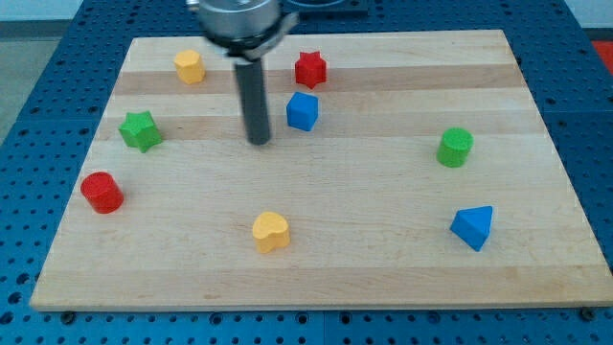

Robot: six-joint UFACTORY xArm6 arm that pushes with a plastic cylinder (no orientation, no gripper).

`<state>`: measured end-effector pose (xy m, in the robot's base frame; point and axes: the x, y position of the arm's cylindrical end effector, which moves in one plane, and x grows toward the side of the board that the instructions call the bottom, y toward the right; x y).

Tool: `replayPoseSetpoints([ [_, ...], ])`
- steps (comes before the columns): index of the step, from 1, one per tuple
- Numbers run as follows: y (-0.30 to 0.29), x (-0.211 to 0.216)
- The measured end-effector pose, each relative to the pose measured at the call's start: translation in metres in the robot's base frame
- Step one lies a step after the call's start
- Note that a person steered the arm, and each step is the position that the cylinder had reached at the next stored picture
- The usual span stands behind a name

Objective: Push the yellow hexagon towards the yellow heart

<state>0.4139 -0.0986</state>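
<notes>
The yellow hexagon (190,67) sits near the view's top left of the wooden board (383,278). The yellow heart (270,232) lies low in the middle of the board. My tip (259,142) stands on the board right of and below the hexagon, well apart from it, and just left of the blue cube (302,111). The rod rises straight up from the tip to the arm at the view's top. The heart is far below the tip.
A red star (310,69) lies above the blue cube. A green star (141,130) and a red cylinder (102,193) lie at the left. A green cylinder (455,148) and a blue triangular block (473,227) lie at the right.
</notes>
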Motion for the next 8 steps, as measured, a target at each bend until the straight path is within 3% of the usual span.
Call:
replayPoseSetpoints([
  [1, 0.017, 0.007],
  [2, -0.019, -0.016],
  [3, -0.059, -0.078],
  [4, -0.009, -0.106],
  [5, -0.043, -0.158],
  [6, -0.117, -0.203],
  [7, -0.154, -0.195],
  [8, -0.083, -0.131],
])
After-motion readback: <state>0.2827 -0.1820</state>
